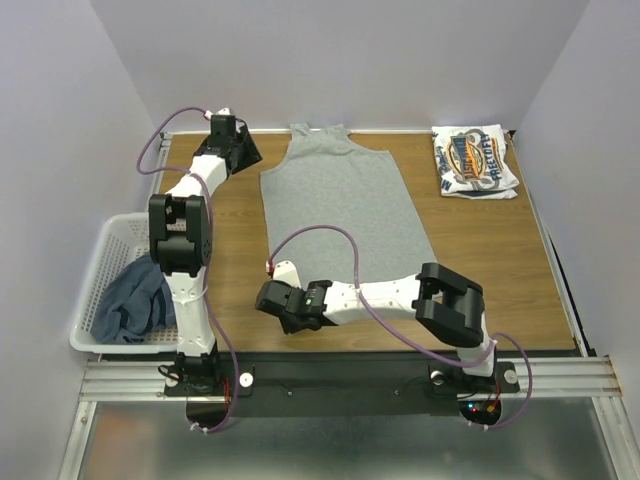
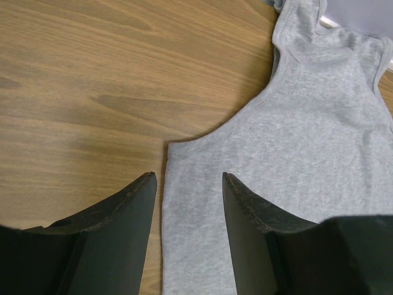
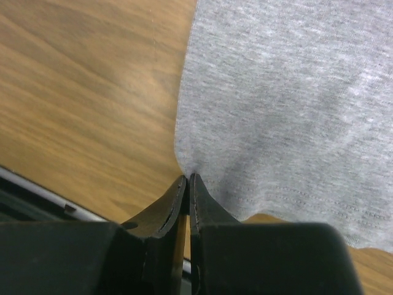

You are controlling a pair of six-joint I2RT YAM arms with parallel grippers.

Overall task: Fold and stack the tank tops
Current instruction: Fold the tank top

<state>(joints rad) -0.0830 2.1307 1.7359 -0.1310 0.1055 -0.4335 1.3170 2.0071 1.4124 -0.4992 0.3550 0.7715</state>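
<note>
The light grey tank top (image 1: 340, 200) lies spread flat on the table, straps at the far edge. My left gripper (image 1: 248, 155) hovers open at its left armhole; in the left wrist view the gripper (image 2: 189, 178) straddles the side edge of the cloth (image 2: 319, 123). My right gripper (image 1: 270, 295) is at the near left hem corner. In the right wrist view its fingertips (image 3: 187, 178) are shut on that corner of the grey cloth (image 3: 288, 92), which puckers at the tips. A white printed tank top (image 1: 475, 162) lies folded at the far right. A dark blue tank top (image 1: 135, 300) sits crumpled in the basket.
A white lattice basket (image 1: 95, 265) stands off the table's left side beside the left arm. Bare wooden table (image 1: 500, 260) shows right of the grey top. A metal rail (image 1: 350, 375) runs along the near edge.
</note>
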